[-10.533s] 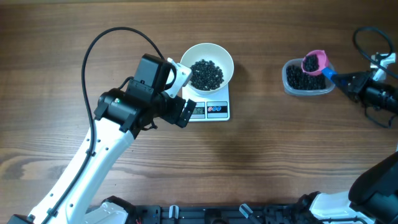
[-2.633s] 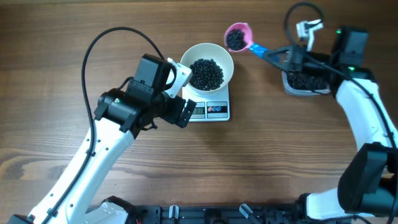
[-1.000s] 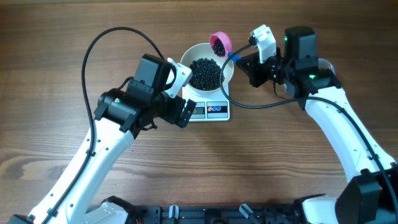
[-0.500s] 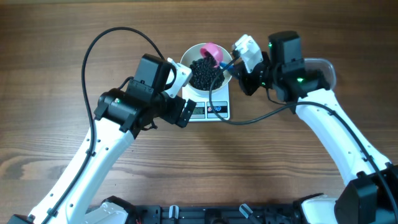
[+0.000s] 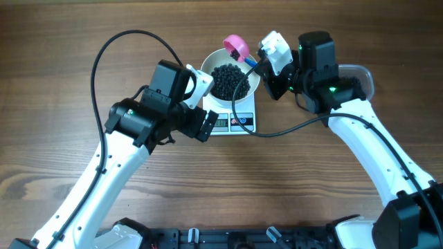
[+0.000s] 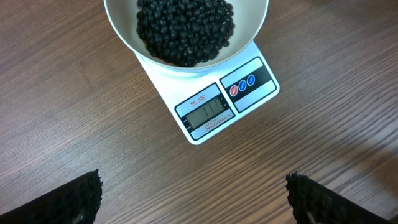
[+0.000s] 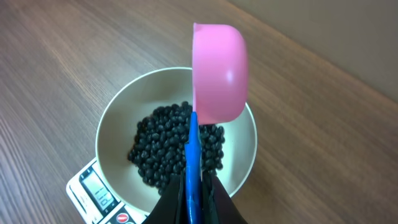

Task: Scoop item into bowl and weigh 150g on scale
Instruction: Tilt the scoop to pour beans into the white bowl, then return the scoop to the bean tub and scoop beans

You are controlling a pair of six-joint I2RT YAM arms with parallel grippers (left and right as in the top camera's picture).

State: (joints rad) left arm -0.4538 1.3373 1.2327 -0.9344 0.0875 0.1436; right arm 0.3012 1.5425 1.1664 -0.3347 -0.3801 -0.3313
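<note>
Clamped on the blue handle (image 7: 191, 146), the right gripper (image 7: 193, 190) is holding the pink scoop (image 7: 217, 74) tipped at the bowl's (image 7: 111, 124) twelve o'clock rim, best trickling beans (image 7: 165, 155) slowly, watching the scale (image 6: 205, 112).

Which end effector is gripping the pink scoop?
The right end effector, shut on the blue handle of the pink scoop by the rim of the bowl. The left end effector is wide open and empty near the scale.

White arms (image 5: 102, 176), black joints (image 5: 138, 121) (green light (image 5: 331, 88)), black cables (image 5: 133, 32)
</note>
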